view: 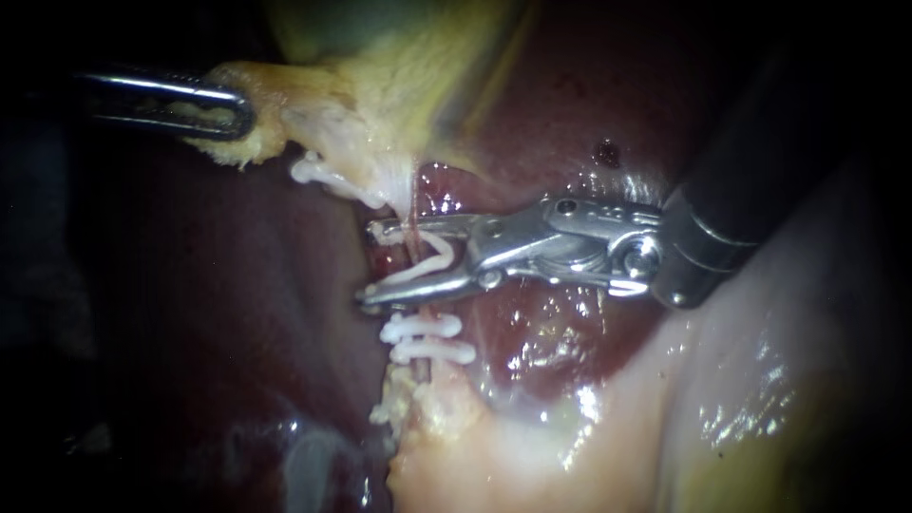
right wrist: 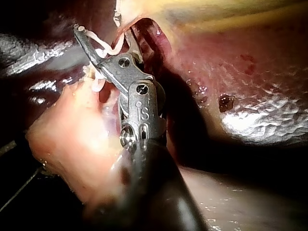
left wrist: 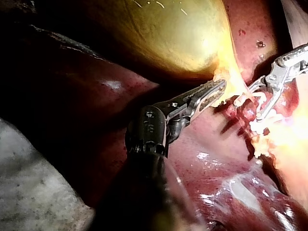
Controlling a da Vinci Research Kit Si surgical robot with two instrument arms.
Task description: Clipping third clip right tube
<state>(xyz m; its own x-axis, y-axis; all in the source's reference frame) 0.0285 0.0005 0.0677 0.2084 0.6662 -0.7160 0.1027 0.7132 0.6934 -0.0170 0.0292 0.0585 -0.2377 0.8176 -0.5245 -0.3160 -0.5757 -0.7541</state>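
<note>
White clip (view: 442,255) — open, astride pink tube (view: 414,214) — held in wide claw of right instrument (view: 369,264).

a surgical bench setup, shown by bare liver (view: 560,123), gallbladder (left wrist: 178,33) and white clips (view: 427,339).

Your endoscope view glows at centre; glare glints on the wet dark-red liver (view: 556,347) toward five o'clock; edges darken.

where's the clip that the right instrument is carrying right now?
Endoscope view, centre: the loaded clip is held between the right instrument's jaws, astride the tube, just above the two clips already on it.
</note>
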